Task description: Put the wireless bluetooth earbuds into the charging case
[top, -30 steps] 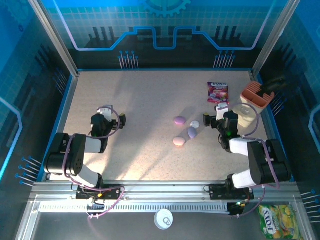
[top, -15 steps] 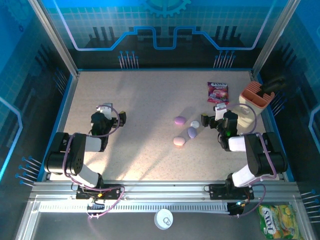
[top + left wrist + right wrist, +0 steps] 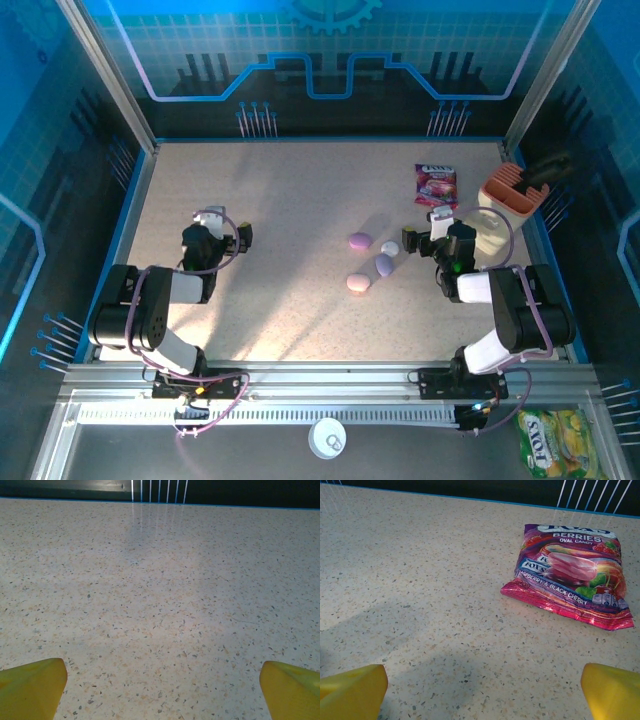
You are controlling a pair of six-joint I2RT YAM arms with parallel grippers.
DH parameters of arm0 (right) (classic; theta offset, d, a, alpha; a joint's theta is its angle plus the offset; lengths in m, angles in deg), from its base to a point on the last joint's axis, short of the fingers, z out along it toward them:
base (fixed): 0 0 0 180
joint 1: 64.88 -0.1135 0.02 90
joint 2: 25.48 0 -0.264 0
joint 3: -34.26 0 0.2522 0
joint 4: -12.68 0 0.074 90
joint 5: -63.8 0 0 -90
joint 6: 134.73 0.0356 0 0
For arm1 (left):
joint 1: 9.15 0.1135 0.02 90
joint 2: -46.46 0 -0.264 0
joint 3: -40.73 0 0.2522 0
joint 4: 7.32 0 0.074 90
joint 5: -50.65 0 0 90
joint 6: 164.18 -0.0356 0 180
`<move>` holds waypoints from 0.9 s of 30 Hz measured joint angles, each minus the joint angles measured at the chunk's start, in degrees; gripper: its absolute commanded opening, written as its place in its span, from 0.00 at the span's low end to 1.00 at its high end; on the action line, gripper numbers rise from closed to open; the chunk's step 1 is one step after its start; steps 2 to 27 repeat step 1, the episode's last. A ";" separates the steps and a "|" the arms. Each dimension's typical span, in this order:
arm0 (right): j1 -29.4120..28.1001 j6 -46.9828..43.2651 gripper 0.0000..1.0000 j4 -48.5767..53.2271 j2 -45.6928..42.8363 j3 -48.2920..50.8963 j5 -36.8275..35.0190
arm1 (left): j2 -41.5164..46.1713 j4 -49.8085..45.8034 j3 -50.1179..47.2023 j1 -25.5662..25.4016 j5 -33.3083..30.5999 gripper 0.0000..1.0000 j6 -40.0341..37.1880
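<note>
1. Charging cases are in neither pair of jaws: my left jaws stand released, their yellow fingertips [image 3: 31, 687] wide apart with only speckled desk [image 3: 160, 590] between them.
2. My right jaws are released as well, yellow fingertips [image 3: 352, 690] spread wide, again with only desk between them.
3. Ahead of the right jaws and off to the right, a purple berry candy bag [image 3: 570, 575] lies flat on the desk.
4. From above, the right jaws sit just right of the white case [image 3: 390, 248]. The lavender case [image 3: 384, 264] is right beside it; whether they touch I cannot tell.
5. The purple case [image 3: 360, 240] lies a little further left, and the pink case [image 3: 358, 283] is the one nearest the arm bases.
6. I cannot pick out the earbuds at this size.
7. The left jaws hover above the left half of the desk, well apart from the cluster.
8. A terracotta holder [image 3: 510, 193] stands at the desk's right edge, near the candy bag.
</note>
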 measured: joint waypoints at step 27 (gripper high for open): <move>0.00 0.00 1.00 0.00 0.00 0.00 0.00 | 0.00 0.00 0.00 0.00 0.00 0.99 0.00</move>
